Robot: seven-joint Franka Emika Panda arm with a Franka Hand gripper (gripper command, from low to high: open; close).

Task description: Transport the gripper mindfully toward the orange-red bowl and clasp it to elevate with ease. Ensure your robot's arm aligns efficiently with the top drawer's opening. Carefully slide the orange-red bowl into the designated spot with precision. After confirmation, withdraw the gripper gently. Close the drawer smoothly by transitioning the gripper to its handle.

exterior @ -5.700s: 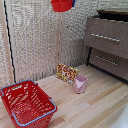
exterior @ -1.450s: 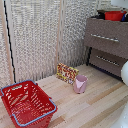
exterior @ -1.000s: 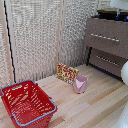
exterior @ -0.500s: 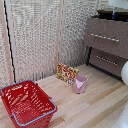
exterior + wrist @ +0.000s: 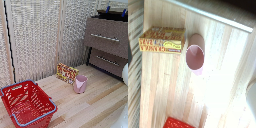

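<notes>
The blue-tipped fingers hover above the top drawer, its handle just below them; they pinch nothing.

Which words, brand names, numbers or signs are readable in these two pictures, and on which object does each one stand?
No text can be read as words in the exterior view.
Printed box: bands of red and dark lettering on its yellow-orange face, the red reading "GRANOLA" upside down in the wrist view; too blurred to read in the exterior view.
Pink cup: no marking visible.
Red basket: no label visible.
Drawer fronts: no marking visible.
</notes>
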